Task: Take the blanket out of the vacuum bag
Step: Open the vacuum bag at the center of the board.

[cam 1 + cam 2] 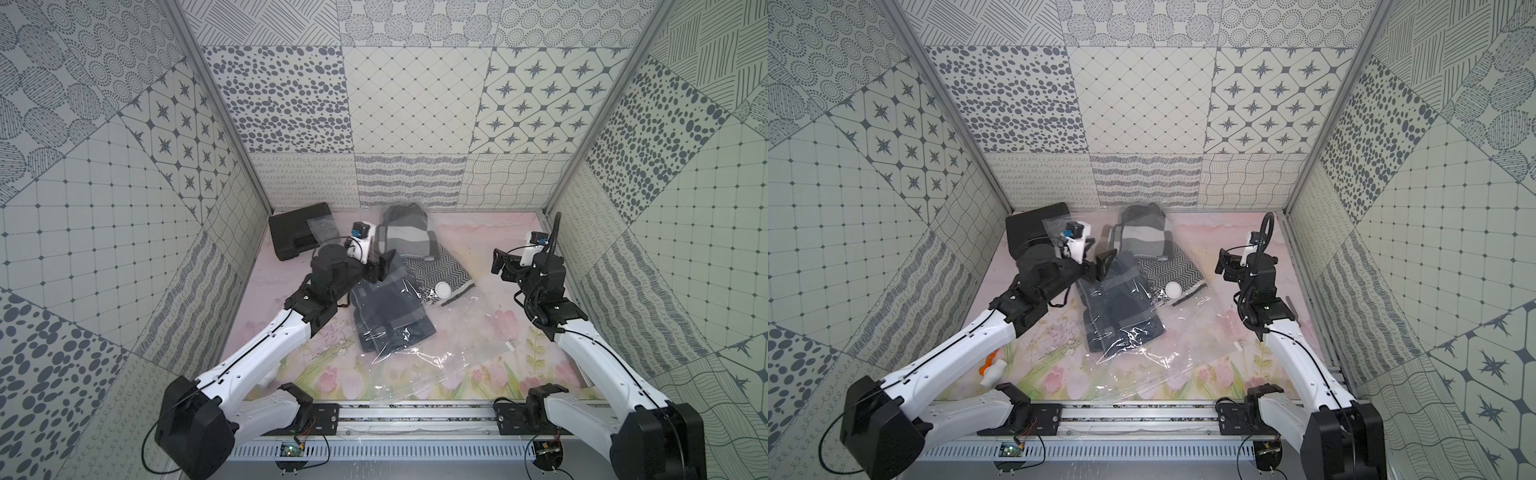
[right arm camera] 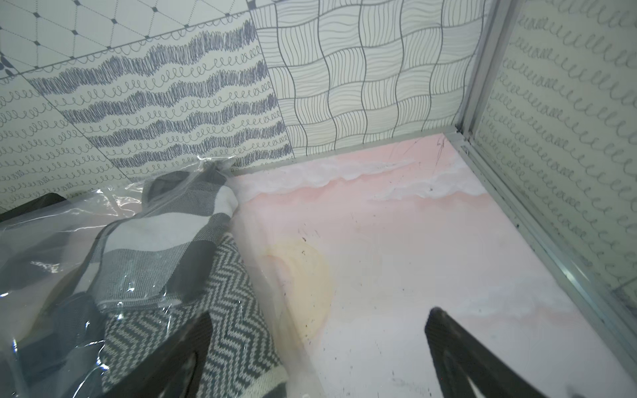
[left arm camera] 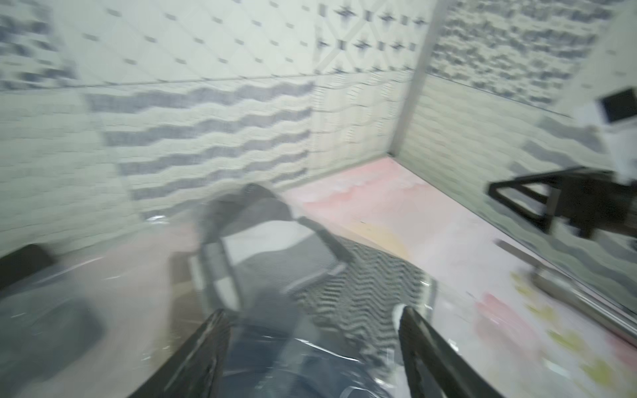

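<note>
The vacuum bag (image 1: 436, 365) (image 1: 1142, 374) lies crinkled across the middle of the table, its round white valve cap (image 1: 443, 289) facing up. Inside it are folded blankets: a dark blue one (image 1: 386, 320) (image 3: 293, 372), a grey herringbone one (image 1: 440, 270) (image 2: 220, 310) and a grey-and-white striped one (image 1: 405, 237) (image 2: 165, 241). My left gripper (image 1: 384, 266) (image 1: 1104, 266) (image 3: 310, 320) is open, high over the bag above the dark blue blanket; its wrist view is blurred. My right gripper (image 1: 500, 264) (image 2: 320, 324) is open and empty, to the right of the bag.
A black case (image 1: 297, 237) with a small clear pouch (image 1: 322, 228) on it sits at the back left corner. A small white clip (image 1: 509, 346) lies on the pink floral table (image 1: 498, 232). An orange-and-white object (image 1: 990, 370) shows beside the left arm. Patterned walls enclose three sides.
</note>
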`<state>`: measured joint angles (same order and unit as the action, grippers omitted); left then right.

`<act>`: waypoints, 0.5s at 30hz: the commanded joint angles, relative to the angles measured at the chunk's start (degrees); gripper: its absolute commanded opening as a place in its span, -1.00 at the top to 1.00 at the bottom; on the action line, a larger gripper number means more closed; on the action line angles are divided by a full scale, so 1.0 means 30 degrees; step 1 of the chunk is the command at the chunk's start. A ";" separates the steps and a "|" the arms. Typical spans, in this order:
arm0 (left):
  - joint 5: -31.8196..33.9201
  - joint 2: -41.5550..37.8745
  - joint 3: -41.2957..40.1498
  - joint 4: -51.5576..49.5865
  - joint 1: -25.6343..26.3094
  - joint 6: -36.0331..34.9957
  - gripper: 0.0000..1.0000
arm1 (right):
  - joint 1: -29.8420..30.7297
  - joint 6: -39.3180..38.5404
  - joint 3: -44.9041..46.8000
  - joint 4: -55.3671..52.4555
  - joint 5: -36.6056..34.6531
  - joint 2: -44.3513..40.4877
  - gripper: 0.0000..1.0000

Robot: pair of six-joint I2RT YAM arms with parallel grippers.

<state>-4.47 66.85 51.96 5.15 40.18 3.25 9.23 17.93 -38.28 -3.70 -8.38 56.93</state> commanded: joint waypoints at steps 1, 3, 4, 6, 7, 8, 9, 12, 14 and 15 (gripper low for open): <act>0.4750 0.2589 0.2289 -1.2307 0.7785 -0.0661 -0.56 | 0.0641 0.4215 0.1138 -0.4774 0.0529 -0.1922 -0.98; 0.7842 0.3834 0.2191 -1.2553 0.9768 -0.0629 -0.57 | 0.0984 0.5353 0.1603 -0.5106 0.1168 -0.2668 -0.98; 0.9520 0.4633 0.2201 -1.2584 1.0493 -0.0561 -0.58 | 0.1088 0.5899 0.1776 -0.5154 0.1925 -0.2751 -0.98; 1.1558 0.6102 0.2393 -1.2670 1.1207 -0.0344 -0.63 | 0.1590 0.6671 0.1920 -0.5119 0.3286 -0.2330 -0.98; 1.2468 0.6749 0.2477 -1.2652 1.1306 -0.0097 -0.63 | 0.2209 0.6917 0.1884 -0.5068 0.3586 -0.1832 -0.98; 1.2993 0.7219 0.2484 -1.2529 1.1329 0.0010 -0.64 | 0.2899 0.6970 0.1812 -0.5171 0.3556 -0.1305 -0.98; 1.3414 0.7530 0.2489 -1.2318 1.1329 0.0106 -0.65 | 0.3798 0.7044 0.1649 -0.5391 0.3155 -0.0572 -0.98; 1.4183 0.7772 0.2117 -1.1077 1.1177 0.0317 -0.70 | 0.5795 0.7311 0.1223 -0.5499 0.2786 0.1823 -0.98; 1.4645 0.7601 0.2060 -1.0712 1.0976 0.0552 -0.72 | 0.7011 0.7796 0.1001 -0.5760 0.2671 0.3202 -0.98; 1.4708 0.7430 0.2016 -1.0634 1.0810 0.0663 -0.72 | 0.7754 0.8137 0.1077 -0.5819 0.2217 0.3713 -0.98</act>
<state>24.97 89.06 58.02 -23.05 72.79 3.01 28.80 38.17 -33.98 -19.70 -0.62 65.01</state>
